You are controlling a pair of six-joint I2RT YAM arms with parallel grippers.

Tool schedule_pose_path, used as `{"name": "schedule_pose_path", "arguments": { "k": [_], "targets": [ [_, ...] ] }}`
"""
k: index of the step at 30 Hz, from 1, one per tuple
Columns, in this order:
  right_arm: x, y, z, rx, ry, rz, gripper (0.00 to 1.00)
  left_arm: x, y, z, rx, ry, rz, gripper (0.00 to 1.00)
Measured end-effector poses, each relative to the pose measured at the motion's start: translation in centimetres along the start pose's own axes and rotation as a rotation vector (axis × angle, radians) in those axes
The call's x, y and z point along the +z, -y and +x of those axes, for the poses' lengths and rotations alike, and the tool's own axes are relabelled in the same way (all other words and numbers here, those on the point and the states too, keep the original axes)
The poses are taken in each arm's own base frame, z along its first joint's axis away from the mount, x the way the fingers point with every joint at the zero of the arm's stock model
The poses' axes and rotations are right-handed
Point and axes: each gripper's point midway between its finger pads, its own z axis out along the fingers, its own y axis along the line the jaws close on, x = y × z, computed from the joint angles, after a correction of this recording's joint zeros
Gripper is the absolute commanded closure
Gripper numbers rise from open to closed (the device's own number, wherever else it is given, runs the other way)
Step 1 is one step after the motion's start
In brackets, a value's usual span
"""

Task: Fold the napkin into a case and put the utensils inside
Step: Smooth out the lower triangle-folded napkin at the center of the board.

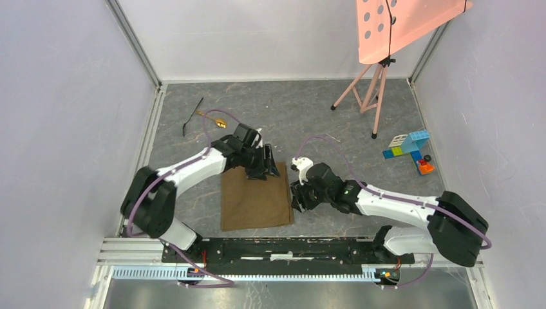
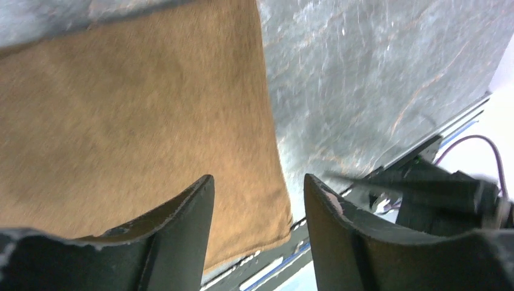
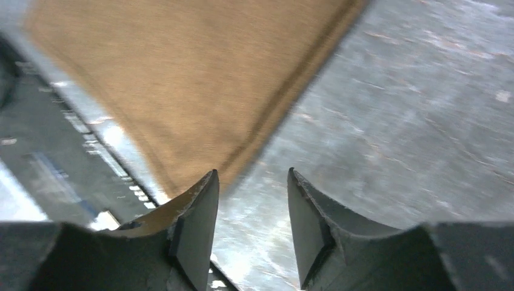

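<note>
The brown napkin (image 1: 255, 199) lies flat on the grey table as a folded oblong near the front edge. It also shows in the left wrist view (image 2: 133, 115) and the right wrist view (image 3: 194, 79). My left gripper (image 1: 265, 168) is open and empty above the napkin's far right corner. My right gripper (image 1: 300, 196) is open and empty just off the napkin's right edge. The gold spoon (image 1: 219, 121) and the thin black utensil (image 1: 192, 116) lie at the far left of the table, apart from both grippers.
Coloured toy blocks (image 1: 409, 149) lie at the right. A pink perforated board on a tripod (image 1: 372, 96) stands at the back right. White walls close in the table. The black mounting rail (image 1: 283, 248) runs along the front edge.
</note>
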Motion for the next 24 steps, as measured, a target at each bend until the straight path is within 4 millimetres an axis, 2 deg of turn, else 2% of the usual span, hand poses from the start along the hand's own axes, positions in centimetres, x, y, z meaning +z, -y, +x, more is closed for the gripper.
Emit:
{"name": "schedule_pose_path", "arguments": {
  "k": [2,4,10,13,16,24],
  "targets": [
    [-0.4,-1.8,-0.6,0.013,0.036,-0.1,0.6,2.1,0.4,-0.4,-0.043,-0.03,0.033,0.51],
    [-0.4,-3.6,-0.4,0.034,0.051,-0.204,0.63,4.2,0.6,-0.8,-0.077,-0.056,0.055,0.54],
    [0.7,-5.9,2.4,0.073,-0.017,-0.356,0.68,8.3,0.4,-2.0,-0.138,-0.077,0.067,0.59],
    [1.3,-6.0,3.4,0.076,-0.031,-0.378,0.71,9.3,0.3,-2.0,-0.158,-0.086,0.077,0.6],
    [1.7,-5.2,4.9,0.082,-0.048,-0.362,0.72,9.7,0.5,-2.1,-0.161,-0.088,0.097,0.62],
    [0.9,-2.6,4.9,0.036,-0.003,-0.224,0.72,10.6,1.4,-3.0,-0.156,-0.103,0.127,0.63]
  ]
}}
